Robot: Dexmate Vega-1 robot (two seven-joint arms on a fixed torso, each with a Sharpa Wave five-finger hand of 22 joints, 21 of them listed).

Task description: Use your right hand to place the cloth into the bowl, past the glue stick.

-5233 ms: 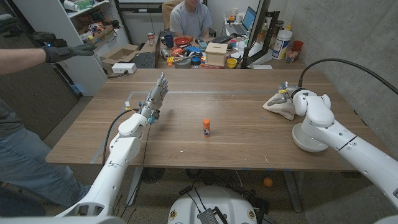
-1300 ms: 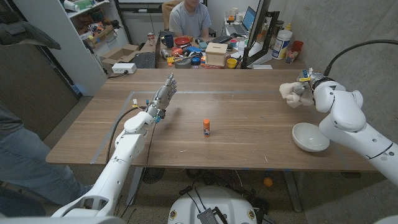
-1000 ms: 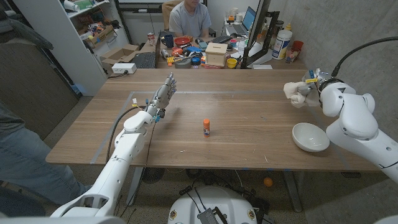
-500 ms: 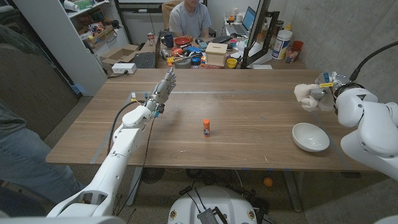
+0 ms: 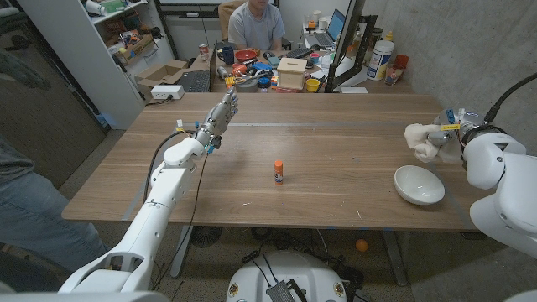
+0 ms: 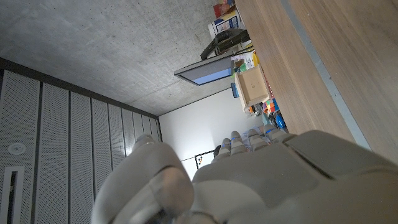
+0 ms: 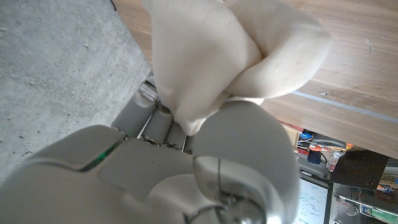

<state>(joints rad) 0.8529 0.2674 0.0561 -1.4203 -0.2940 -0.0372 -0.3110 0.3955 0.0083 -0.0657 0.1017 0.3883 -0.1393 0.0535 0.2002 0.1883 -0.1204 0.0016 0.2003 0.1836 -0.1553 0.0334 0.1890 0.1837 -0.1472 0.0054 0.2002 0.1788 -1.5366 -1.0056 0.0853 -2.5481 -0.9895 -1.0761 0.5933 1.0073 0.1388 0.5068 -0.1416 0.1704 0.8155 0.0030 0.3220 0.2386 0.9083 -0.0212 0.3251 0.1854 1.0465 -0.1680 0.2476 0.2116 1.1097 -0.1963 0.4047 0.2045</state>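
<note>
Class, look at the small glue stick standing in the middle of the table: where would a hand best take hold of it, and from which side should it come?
Grip the glue stick around its white body, below the orange cap, coming from above or from the table's near edge. It stands upright and alone on bare wood, so fingers can probably close on opposite sides unobstructed.

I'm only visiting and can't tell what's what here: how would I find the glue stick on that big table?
Start at the long wooden table and look to its middle, between the two white arms. The glue stick stands upright there alone, a small tube with an orange cap, far smaller than the white bowl near the right edge, and touched by neither robot hand.
</note>
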